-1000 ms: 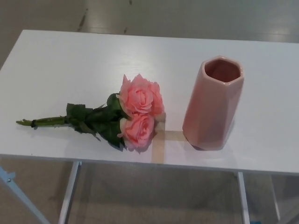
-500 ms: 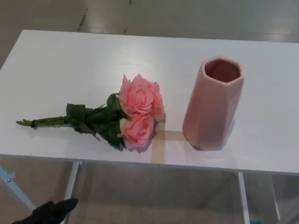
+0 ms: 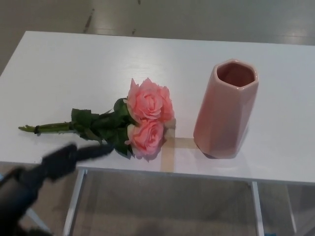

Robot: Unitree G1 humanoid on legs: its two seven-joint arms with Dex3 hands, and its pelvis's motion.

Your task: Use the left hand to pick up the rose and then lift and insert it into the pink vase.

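Trouble may come if the left hand (image 3: 61, 160) grabs leaves, not stems: the rose (image 3: 133, 123) could slip. It lies flat on the tabletop (image 3: 74, 64), blooms near the vase (image 3: 225, 110) but apart. The hand is blurry, so I cannot tell how its fingers stand. Tape (image 3: 170, 147) sits between them. Nothing blocks the way.

Bright, even light, soft shadows on the white table (image 3: 59, 64); the left hand (image 3: 64, 160) is motion-blurred.
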